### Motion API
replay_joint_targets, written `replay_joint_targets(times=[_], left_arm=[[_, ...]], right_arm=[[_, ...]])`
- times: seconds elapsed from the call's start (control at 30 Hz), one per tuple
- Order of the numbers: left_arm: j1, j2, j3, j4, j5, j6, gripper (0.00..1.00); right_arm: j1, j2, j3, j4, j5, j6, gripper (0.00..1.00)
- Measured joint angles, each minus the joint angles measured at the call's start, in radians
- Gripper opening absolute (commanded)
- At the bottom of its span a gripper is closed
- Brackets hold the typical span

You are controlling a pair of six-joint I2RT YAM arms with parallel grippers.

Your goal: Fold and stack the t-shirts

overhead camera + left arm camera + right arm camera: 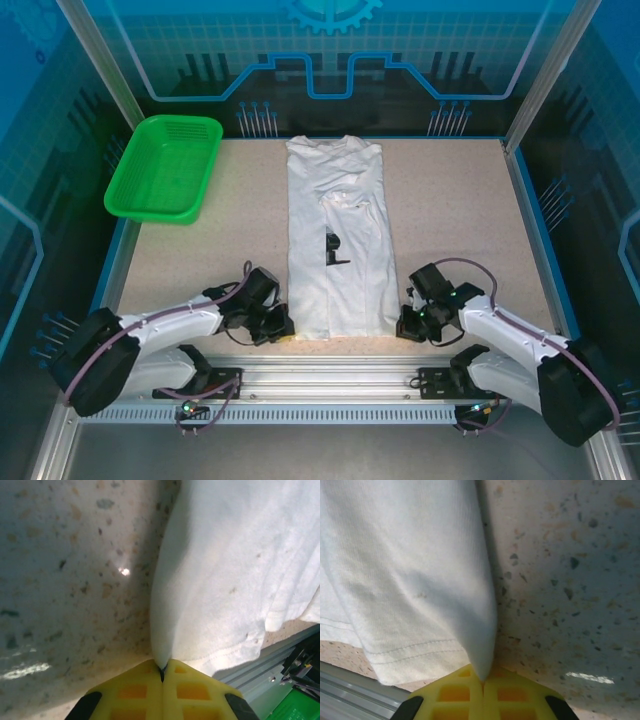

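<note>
A white t-shirt point(336, 240) lies in a long narrow strip down the middle of the speckled table, sides folded in, a small black print near its centre. My left gripper point(284, 326) is shut on the near left corner of the t-shirt point(230, 575), the cloth pinched between its yellow fingers point(135, 692). At the near right corner, my right gripper point(404, 326) is shut on the t-shirt point(410, 580), whose edge runs into the closed yellow fingers point(515, 695). The hem seam shows close to both grips.
A green mesh basket point(165, 167) stands at the far left corner of the table. The aluminium rail point(330, 375) with both arm bases runs along the near edge. Glass walls close in the back and sides.
</note>
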Motion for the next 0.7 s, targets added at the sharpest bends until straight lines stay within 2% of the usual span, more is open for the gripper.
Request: replay_joint_targets(times=[0.17, 0.33, 0.5, 0.7], left_arm=[[-0.003, -0.088, 0.034, -0.079, -0.006, -0.001, 0.00], [0.031, -0.097, 0.159, -0.134, -0.006, 0.005, 0.00], [0.203, -0.019, 0.340, -0.140, 0.005, 0.042, 0.00], [0.354, 0.258, 0.602, -0.117, 0.038, 0.099, 0.00]], right_arm=[[0.018, -0.063, 0.033, -0.053, 0.016, 0.025, 0.00], [0.017, -0.047, 0.213, -0.109, 0.069, 0.033, 0.00], [-0.016, 0.111, 0.468, -0.120, 0.122, -0.008, 0.00], [-0.128, 0.427, 0.770, -0.116, 0.143, -0.091, 0.00]])
